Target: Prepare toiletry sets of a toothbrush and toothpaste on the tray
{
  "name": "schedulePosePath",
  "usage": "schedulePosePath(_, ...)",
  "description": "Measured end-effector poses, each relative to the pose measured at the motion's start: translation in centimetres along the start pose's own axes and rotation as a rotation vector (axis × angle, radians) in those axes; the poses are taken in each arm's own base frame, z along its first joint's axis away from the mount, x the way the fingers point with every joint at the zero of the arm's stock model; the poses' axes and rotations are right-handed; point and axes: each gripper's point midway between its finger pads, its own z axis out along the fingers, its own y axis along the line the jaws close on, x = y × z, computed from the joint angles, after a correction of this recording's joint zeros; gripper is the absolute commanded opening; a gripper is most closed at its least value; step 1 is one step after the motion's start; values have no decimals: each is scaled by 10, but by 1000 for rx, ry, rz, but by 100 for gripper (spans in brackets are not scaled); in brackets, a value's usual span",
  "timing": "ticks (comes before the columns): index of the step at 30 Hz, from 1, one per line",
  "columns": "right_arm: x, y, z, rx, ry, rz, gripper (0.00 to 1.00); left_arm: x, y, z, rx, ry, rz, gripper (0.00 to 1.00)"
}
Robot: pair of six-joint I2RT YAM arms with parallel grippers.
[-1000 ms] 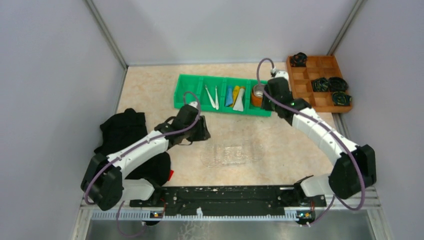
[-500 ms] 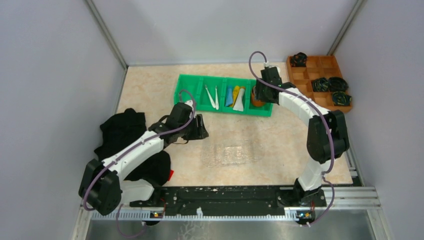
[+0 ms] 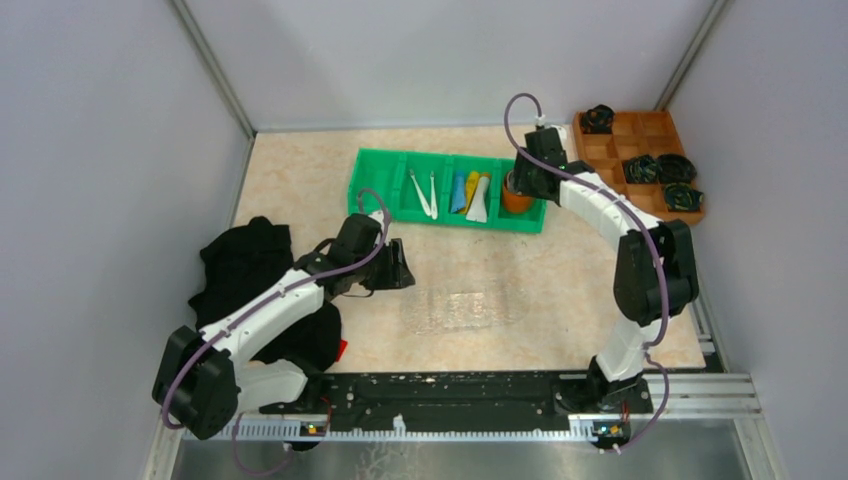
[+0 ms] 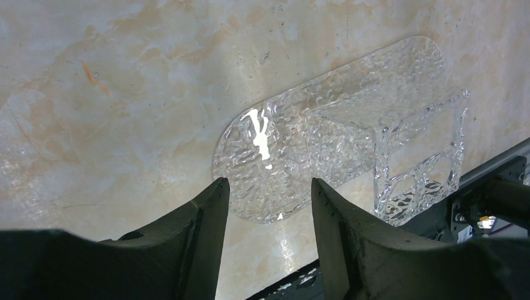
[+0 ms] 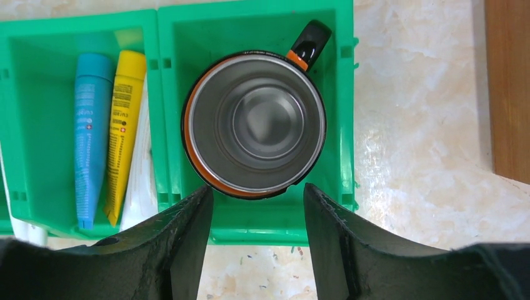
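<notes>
The clear tray [image 3: 465, 307] lies mid-table and also shows in the left wrist view, tray [image 4: 331, 144]. My left gripper [image 3: 400, 268] hovers just left of it, open and empty [image 4: 269, 184]. Two white toothbrushes [image 3: 425, 195] lie in the green bin [image 3: 380, 192]. Blue, yellow and white toothpaste tubes [image 3: 470, 195] fill the compartment to their right: blue [image 5: 89, 131], yellow [image 5: 123, 125], white [image 5: 140, 187]. My right gripper [image 3: 520, 185] is above the bin's right end, open and empty [image 5: 257, 190], with its jaws near the mug's rim.
An orange steel-lined mug [image 5: 254, 122] stands in the green bin's [image 5: 275, 225] right compartment. A brown wooden box [image 3: 615, 180] holding black items sits at the back right. Black cloth [image 3: 245, 265] lies under the left arm. Grey walls enclose the table.
Both grippers have opened wider. The right arm has raised its elbow and its gripper shifted back over the bin's right end. The left gripper drew slightly back toward the near left.
</notes>
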Motion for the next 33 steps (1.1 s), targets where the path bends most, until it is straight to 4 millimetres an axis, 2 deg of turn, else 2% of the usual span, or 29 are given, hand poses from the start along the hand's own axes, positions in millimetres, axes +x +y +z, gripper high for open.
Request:
schedulePosePath(8, -10, 0, -1, -4, -20, 30, 53, 3, -1, 0, 10, 10, 4, 57)
schedulePosePath(14, -30, 11, -3, -39, -55, 31, 50, 3, -2, -1, 15, 13, 7, 57)
schedulePosePath(20, -36, 18, 8, -55, -48, -22, 46, 3, -3, -1, 19, 15, 8, 57)
schedulePosePath(24, -33, 20, 18, -59, -32, -64, 44, 4, -3, -1, 23, 17, 7, 57)
schedulePosePath(33, -13, 16, 34, -57, 32, -120, 37, 6, -2, 0, 21, 23, 6, 57)
